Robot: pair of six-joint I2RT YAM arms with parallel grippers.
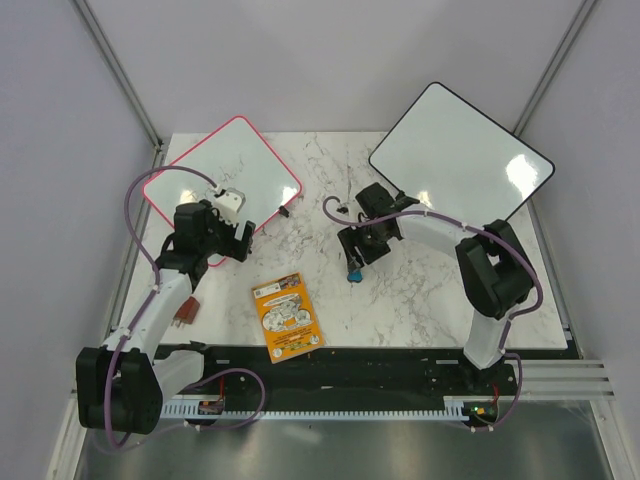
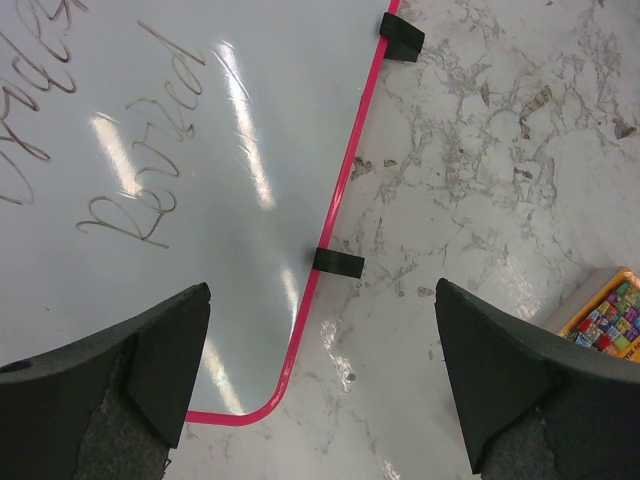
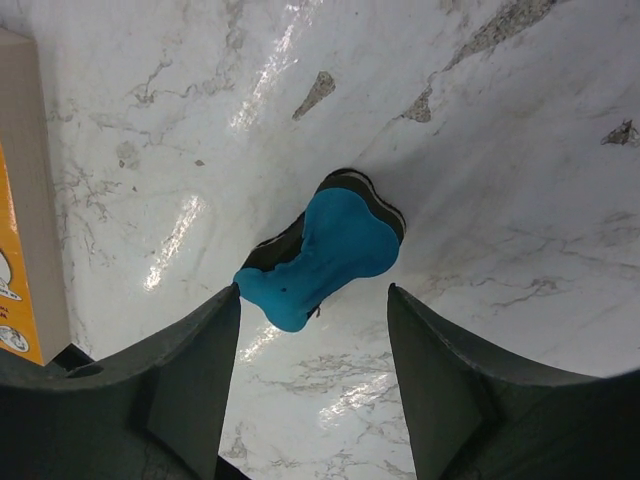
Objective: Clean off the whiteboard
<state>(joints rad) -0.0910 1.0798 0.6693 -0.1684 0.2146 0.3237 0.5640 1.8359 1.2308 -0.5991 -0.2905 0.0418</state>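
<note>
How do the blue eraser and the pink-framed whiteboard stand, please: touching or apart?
Apart. The top external view shows the blue eraser lying well right of the pink-framed whiteboard, with bare marble tabletop between them.

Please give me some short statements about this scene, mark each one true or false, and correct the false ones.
1. The pink-framed whiteboard bears handwriting. True.
2. The right gripper is shut on the blue eraser. False: it is open, and the eraser lies on the table below it.
3. The left gripper is open above a corner of the whiteboard. True.
4. The orange packet lies on the whiteboard. False: it lies on the table, apart from the board.
</note>
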